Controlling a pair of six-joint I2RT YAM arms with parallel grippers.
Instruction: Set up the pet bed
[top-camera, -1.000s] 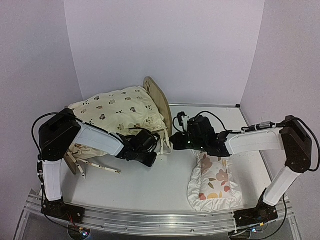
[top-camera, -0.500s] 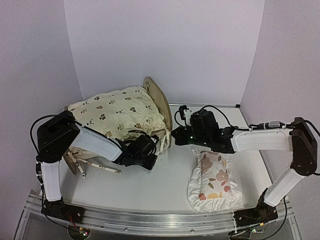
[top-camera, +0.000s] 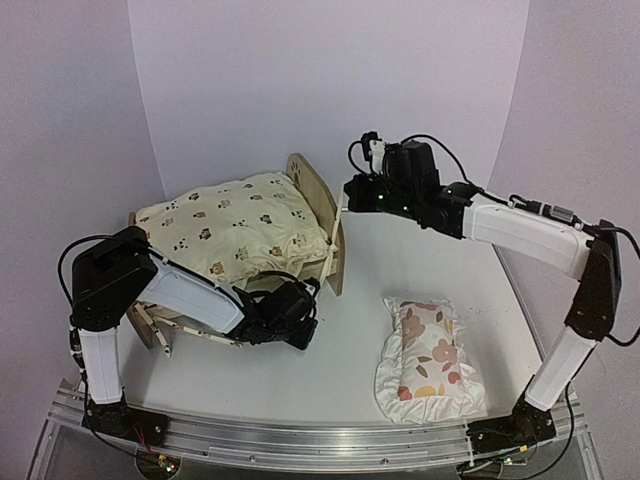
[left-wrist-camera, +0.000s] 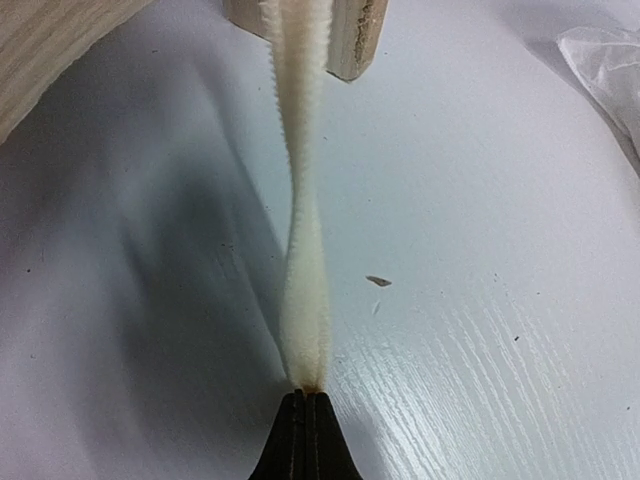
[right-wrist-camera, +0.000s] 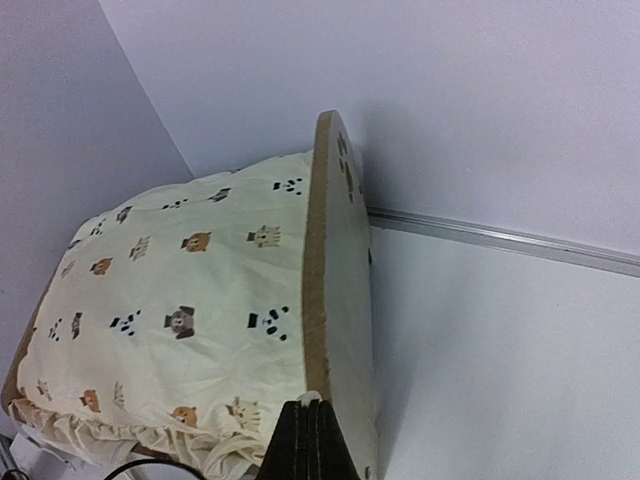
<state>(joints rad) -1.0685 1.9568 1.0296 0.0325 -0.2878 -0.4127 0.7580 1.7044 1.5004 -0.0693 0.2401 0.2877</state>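
Closest to me, past the aluminium rail (top-camera: 300, 440) that carries the arm bases, the ruffled white pillow with a floral print (top-camera: 430, 360) lies flat on the right half of the white wood-grain table (top-camera: 330, 385). It is well apart from both arms, and nothing touches it.

The left gripper (left-wrist-camera: 306, 400) is low over the table in front of the bed, its jaws pinched together on a fuzzy cream tie (left-wrist-camera: 303, 250). The tie runs taut from the fingertips up to a pale wooden leg (left-wrist-camera: 350, 35) of the frame.

The small light-wood pet bed with an arched headboard (top-camera: 318, 205) stands at the left rear of the table, its headboard towards the middle. The cream cushion printed with little animals (top-camera: 230, 225) lies on it, bunched up against the headboard.

I judge the step in hand to be fastening that cushion to the frame by its tie. The pillow's turn has not yet come.

The right gripper (right-wrist-camera: 310, 405) hangs high beside the headboard's top edge, jaws together on the end of a cream tie drawn up from the bed's corner. It already helps, holding that strand up high. I would keep the tie taut without dragging the light frame.

Beyond are plain pale lilac walls (top-camera: 330, 90), which meet in corners behind the table.
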